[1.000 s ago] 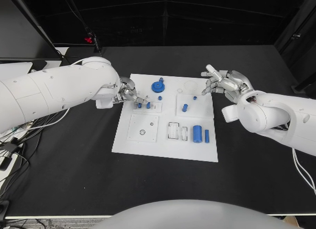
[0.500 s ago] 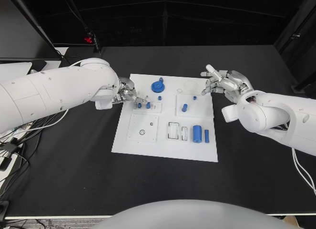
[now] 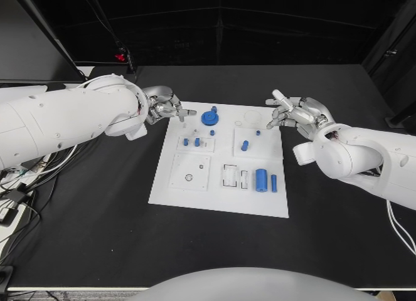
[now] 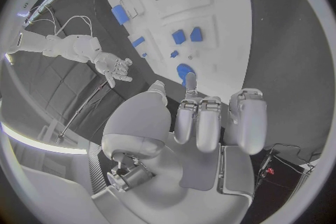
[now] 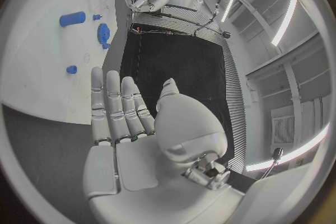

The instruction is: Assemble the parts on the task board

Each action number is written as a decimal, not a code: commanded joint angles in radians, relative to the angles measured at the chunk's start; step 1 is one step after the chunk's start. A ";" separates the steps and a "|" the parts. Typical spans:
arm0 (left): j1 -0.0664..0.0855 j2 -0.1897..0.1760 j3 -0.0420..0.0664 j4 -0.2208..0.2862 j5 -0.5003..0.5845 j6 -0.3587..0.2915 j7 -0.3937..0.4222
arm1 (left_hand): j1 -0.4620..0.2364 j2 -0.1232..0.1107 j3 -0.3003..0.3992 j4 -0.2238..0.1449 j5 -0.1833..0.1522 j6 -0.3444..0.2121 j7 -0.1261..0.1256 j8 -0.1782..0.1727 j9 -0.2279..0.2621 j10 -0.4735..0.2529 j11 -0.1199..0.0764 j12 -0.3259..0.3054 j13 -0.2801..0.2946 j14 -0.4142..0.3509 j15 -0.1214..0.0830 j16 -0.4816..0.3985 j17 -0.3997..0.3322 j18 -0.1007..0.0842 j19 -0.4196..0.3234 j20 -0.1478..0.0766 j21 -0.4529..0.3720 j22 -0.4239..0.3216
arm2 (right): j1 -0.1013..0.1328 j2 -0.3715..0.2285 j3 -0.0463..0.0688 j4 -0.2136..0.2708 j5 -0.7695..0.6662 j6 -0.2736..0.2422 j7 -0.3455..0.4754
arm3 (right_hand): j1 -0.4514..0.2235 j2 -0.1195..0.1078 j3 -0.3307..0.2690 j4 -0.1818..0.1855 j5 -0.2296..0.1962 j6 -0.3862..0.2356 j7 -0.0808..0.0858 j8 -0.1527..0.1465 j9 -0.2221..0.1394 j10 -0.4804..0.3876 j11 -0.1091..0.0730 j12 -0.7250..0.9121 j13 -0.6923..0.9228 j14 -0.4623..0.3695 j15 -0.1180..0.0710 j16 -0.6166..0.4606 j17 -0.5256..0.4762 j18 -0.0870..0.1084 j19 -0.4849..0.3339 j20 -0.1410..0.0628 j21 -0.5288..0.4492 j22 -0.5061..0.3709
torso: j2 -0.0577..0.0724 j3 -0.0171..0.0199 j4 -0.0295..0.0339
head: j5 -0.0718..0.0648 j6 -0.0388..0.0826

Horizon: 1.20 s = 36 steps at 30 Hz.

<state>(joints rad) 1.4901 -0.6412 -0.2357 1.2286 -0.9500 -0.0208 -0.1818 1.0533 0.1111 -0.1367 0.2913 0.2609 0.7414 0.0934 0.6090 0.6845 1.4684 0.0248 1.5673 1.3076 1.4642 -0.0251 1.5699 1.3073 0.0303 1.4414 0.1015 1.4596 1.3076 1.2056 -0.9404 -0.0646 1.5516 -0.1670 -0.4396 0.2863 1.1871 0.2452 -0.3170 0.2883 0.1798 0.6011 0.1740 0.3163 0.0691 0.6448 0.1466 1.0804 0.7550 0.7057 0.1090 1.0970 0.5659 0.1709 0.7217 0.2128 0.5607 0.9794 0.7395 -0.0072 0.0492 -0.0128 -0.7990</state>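
Left hand: fingers lie side by side, loosely curled, and I see nothing between them in the wrist view. It hovers at the board's far-left corner, just beside the round blue knob. Right hand: fingers straight and slightly apart, palm bare, holding nothing; it sits off the board's far-right corner.

The white board lies flat in the middle of the black desk. On it: the knob near the far edge, two small blue pegs close together in a square seat on the left, two pegs, one larger and one small, on the right-hand square, a thick blue cylinder and a thin blue bar nearer me.

Handling, my judgement: the parts look like small rigid plastic, light, smooth, likely to slip or roll under a loose pinch. I would take the cylinder across its round sides at mid-length, the bar by its long edges, the pegs by their tops. The knob offers a raised rim to pinch.

Hard to make out: whether the pegs are seated or merely standing; the depth of the recesses beside the cylinder; the pale rings at the far-right corner, barely visible against the white. From the head view the left fingertips are in plain view.
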 commanded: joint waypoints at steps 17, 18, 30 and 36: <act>-0.024 -0.043 0.000 0.069 0.184 -0.369 0.407 | 0.203 -0.035 -0.091 -0.001 0.026 -0.181 0.098 -0.103 -0.177 -0.797 0.109 -1.058 -0.652 0.043 0.090 -0.047 0.183 -0.004 0.034 0.055 0.023 0.227 | 0.005 -0.005 0.003 -0.015 -0.080 -0.002 0.078 | 0.014 0.003 -0.001 0.001 -0.002 0.002 0.033 0.014 0.000 -0.015 0.004 0.005 -0.008 -0.010 0.001 0.010 -0.009 0.009 0.003 0.008 -0.004 -0.002 | 0.000 -0.0016 0.0105 | 0.015 0.032; -0.027 -0.039 0.000 0.067 0.185 -0.374 0.424 | 0.213 -0.044 -0.092 -0.001 0.024 -0.190 0.105 -0.107 -0.187 -0.818 0.116 -1.076 -0.676 0.045 0.097 -0.048 0.180 -0.012 0.063 0.062 0.052 0.238 | 0.007 -0.005 0.003 -0.015 -0.102 -0.005 0.080 | 0.015 0.002 -0.001 0.001 -0.002 0.002 0.033 0.014 0.000 -0.018 0.005 0.004 -0.010 -0.011 0.002 0.010 -0.010 0.009 0.003 0.008 -0.004 -0.003 | 0.000 -0.0019 0.0105 | 0.016 0.033; -0.090 0.021 0.000 0.016 -0.074 -0.479 0.584 | 0.397 -0.161 0.023 0.003 -0.004 -0.192 0.115 -0.187 -0.340 -0.827 0.129 -1.141 -0.903 0.082 0.109 -0.020 0.214 -0.025 0.113 0.089 0.098 0.257 | 0.010 0.013 0.002 -0.024 -0.254 -0.019 0.115 | 0.036 0.006 -0.015 0.002 -0.002 -0.019 0.026 0.041 -0.002 -0.064 0.021 -0.083 -0.184 -0.014 0.014 -0.032 -0.109 0.011 0.021 0.020 -0.019 -0.026 | 0.001 -0.0012 0.0083 | 0.018 0.047; -0.113 0.053 0.000 -0.018 -0.356 -0.486 0.568 | 0.496 -0.187 0.119 -0.001 -0.107 -0.047 0.088 -0.264 -0.441 -0.688 0.106 -1.169 -1.037 0.107 0.082 0.001 0.263 -0.030 0.129 0.063 0.111 0.263 | 0.010 0.021 0.002 -0.028 -0.257 -0.024 0.129 | 0.036 0.008 -0.016 0.002 -0.001 -0.019 0.026 0.043 -0.002 -0.060 0.019 -0.083 -0.196 -0.005 0.012 -0.028 -0.115 0.011 0.029 0.018 -0.017 -0.026 | 0.001 -0.0004 0.0071 | 0.017 0.048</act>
<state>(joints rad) 1.3780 -0.5933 -0.2371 1.2166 -1.0756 -0.4665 0.3561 1.5435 -0.0736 -0.0240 0.2901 0.1594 0.6828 0.1786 0.3522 0.2509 0.7704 0.1319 0.4029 0.2815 1.4660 0.0617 1.5700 1.3081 0.0117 1.4665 0.1693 1.5678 1.3075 1.2134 -0.9211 -0.0632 1.5231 -0.3927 -0.4514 0.3830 1.2161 0.2530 -0.3264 0.2920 0.1798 0.5918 0.1718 0.3562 0.0679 0.5791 0.1658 0.9989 0.5603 0.6936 0.1214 1.0657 0.4529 0.1710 0.7441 0.2311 0.5374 0.9543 0.7401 -0.0080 0.0580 0.0039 -0.7506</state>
